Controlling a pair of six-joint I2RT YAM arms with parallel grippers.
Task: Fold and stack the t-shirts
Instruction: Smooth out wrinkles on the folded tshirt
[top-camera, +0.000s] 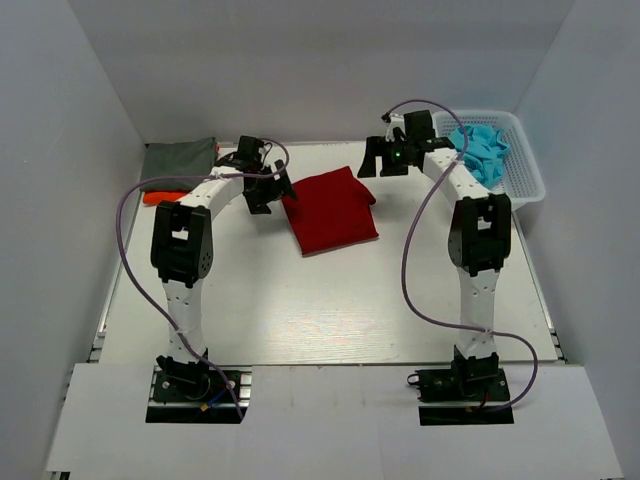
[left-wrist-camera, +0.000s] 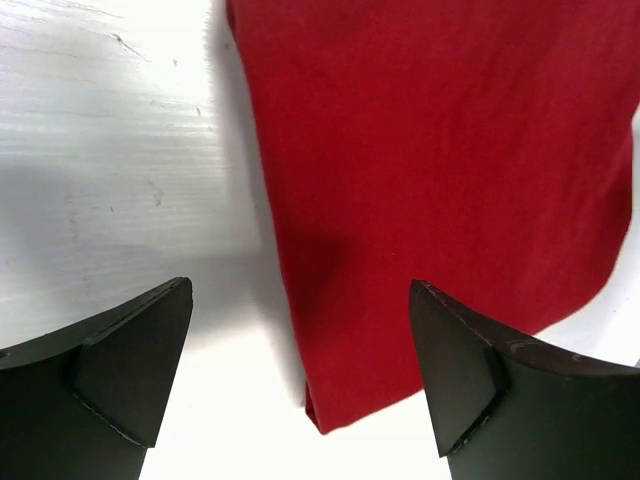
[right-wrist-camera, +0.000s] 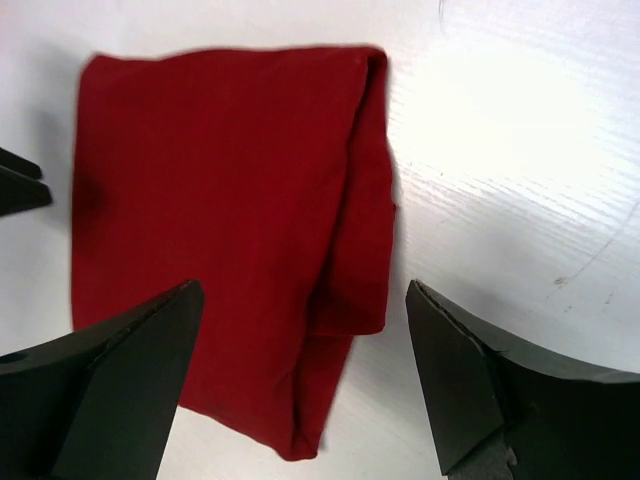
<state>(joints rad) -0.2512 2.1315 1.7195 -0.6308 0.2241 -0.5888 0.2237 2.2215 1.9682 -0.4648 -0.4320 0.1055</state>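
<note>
Dark red cloth t-shirt (top-camera: 330, 210), folded, lies on the desk (top-camera: 300, 310) between my left tool (left-wrist-camera: 300, 288) and right tool (right-wrist-camera: 303, 290), both wide, empty. One edge seems loosely layered; a shallow pinch could unfold it.

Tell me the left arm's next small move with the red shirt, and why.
Probably lower the left gripper onto the left edge of the dark red shirt and close on it. The shirt already lies folded, the open jaws straddle that edge, and the grey-green shirt, lying on the orange shirt at the far left, looks like the stack to carry it to.
</note>
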